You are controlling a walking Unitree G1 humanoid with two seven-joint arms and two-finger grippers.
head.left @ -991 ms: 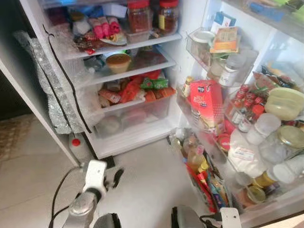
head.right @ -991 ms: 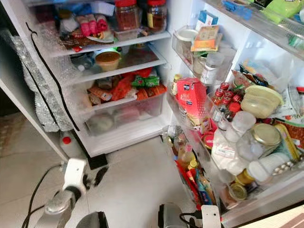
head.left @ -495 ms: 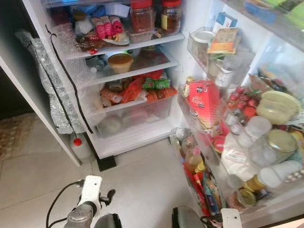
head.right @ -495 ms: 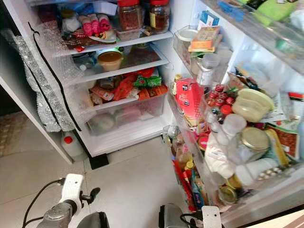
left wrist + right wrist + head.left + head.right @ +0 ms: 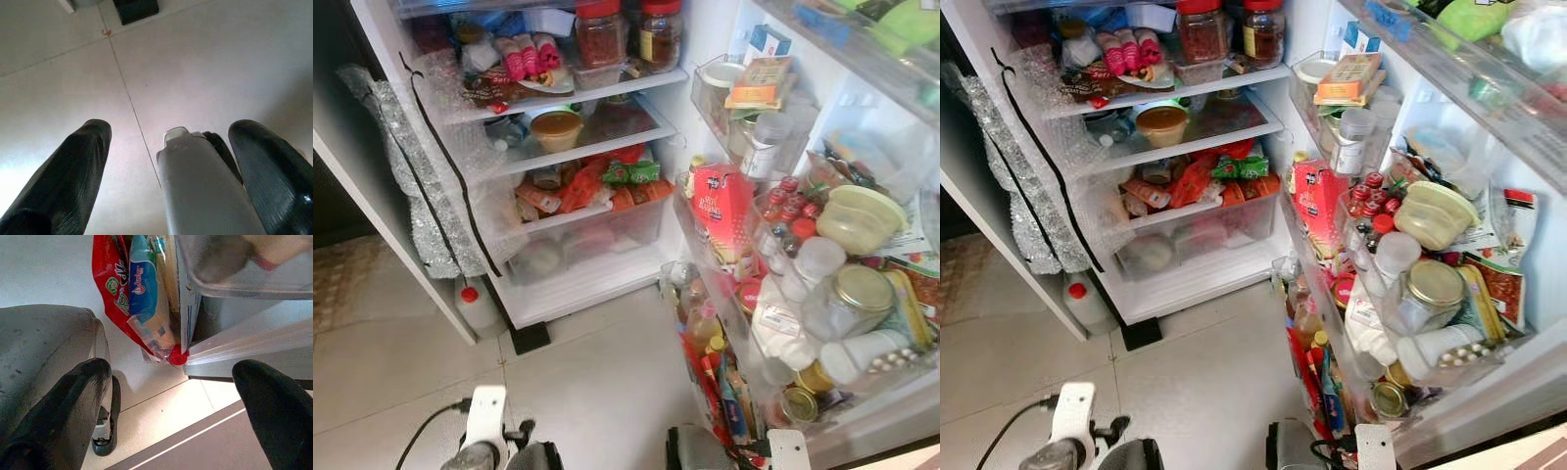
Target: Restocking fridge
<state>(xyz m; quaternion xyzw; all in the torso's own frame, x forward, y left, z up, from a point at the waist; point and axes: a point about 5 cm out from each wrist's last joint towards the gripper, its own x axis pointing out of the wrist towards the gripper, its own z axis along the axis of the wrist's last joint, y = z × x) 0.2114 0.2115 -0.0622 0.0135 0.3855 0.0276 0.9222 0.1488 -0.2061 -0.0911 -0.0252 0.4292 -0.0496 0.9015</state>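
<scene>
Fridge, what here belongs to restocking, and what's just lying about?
Belongs to the job:
- open fridge
- shelf jars
- door rack
- red carton

Lying about:
- white bottle with red cap on the floor
- black wedge

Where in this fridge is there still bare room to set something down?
The second shelf is bare right of the brown bowl. The top shelf, the drawer and the door bins are crowded.

Silver-grey left arm (image 5: 481, 441) with black cable, rounded glossy black fingers (image 5: 63, 181)
</scene>
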